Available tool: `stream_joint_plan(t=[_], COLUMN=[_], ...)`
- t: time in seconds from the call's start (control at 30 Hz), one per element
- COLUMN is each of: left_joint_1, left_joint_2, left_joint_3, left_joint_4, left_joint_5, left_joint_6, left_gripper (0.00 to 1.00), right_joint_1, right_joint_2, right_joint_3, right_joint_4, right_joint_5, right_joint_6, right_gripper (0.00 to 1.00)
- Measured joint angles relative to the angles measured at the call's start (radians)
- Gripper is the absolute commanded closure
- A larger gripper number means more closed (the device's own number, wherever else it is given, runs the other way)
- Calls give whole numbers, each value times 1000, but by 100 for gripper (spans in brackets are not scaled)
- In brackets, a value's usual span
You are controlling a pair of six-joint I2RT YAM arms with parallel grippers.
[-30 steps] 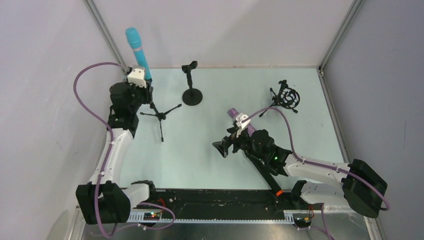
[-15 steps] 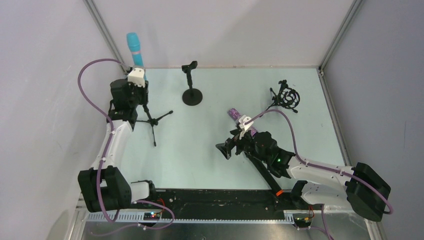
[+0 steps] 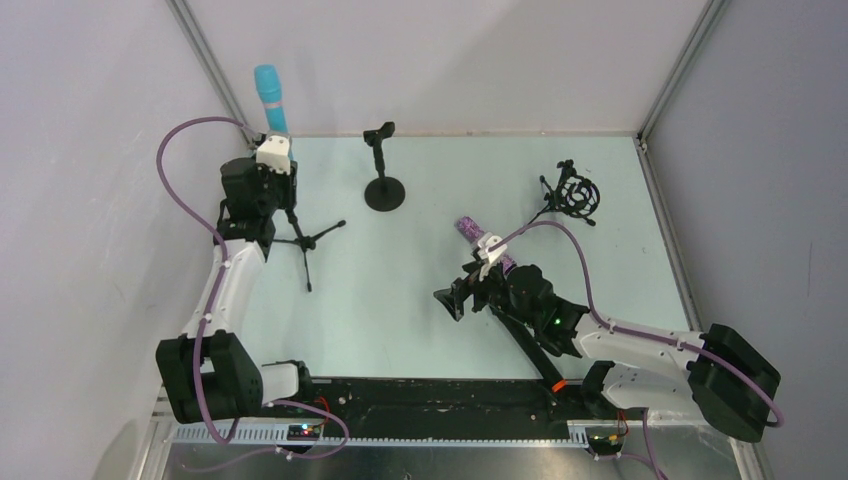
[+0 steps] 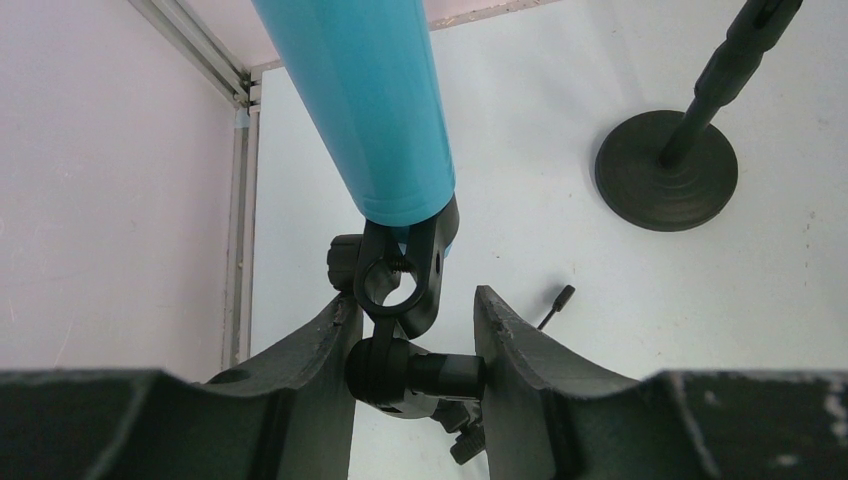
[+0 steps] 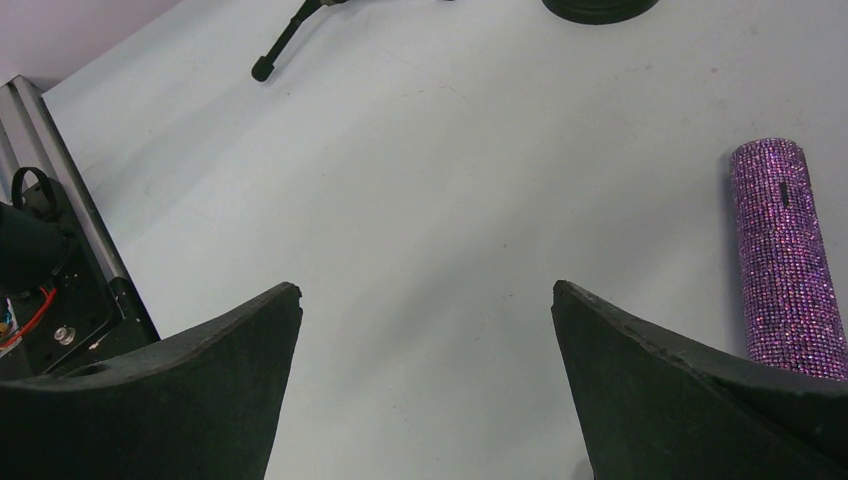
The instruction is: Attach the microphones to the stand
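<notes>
The light blue microphone (image 3: 267, 95) sits in the clip (image 4: 400, 270) of a black tripod stand (image 3: 305, 240) at the far left, pointing up; it also shows in the left wrist view (image 4: 365, 100). My left gripper (image 3: 272, 160) (image 4: 415, 298) is shut on the stand's swivel joint (image 4: 415, 372) just below the clip. The purple glittery microphone (image 3: 478, 238) (image 5: 785, 260) lies on the table. My right gripper (image 3: 455, 290) (image 5: 425, 290) is open and empty just left of it. The black microphone (image 3: 530, 350) with an orange ring lies under the right arm.
A round-base stand (image 3: 383, 188) (image 4: 665, 180) with an empty clip stands at the back middle. A small tripod with a shock mount (image 3: 573, 195) stands at the back right. Walls close in the table at left, back and right.
The left gripper has turned the tripod stand and blue microphone more upright and slightly left; the tripod legs swung. The right gripper barely moved.
</notes>
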Motion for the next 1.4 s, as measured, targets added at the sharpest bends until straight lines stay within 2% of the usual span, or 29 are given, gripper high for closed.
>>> stream_joint_plan(t=[0.3, 0.47, 0.77, 0.87, 1.2, 1.4], left_joint_1=[0, 0, 0, 0, -2, -13], left_joint_2=[-6, -10, -60, -75, -124, -209], left_joint_3=[-11, -12, -15, -21, -40, -53], left_joint_4=[18, 24, 105, 121, 129, 144], left_joint_5=[2, 2, 4, -2, -72, -146], left_joint_6=[3, 6, 21, 22, 20, 19], left_gripper=[58, 31, 12, 2, 0, 0], right_joint_1=[-1, -3, -5, -6, -6, -6], right_joint_2=[24, 27, 39, 44, 44, 44], right_joint_3=[0, 0, 0, 0, 0, 0], right_joint_4=[15, 19, 23, 23, 23, 23], right_joint_5=[0, 0, 0, 0, 0, 0], right_joint_6=[0, 0, 0, 0, 0, 0], right_gripper=[0, 1, 1, 0, 0, 1])
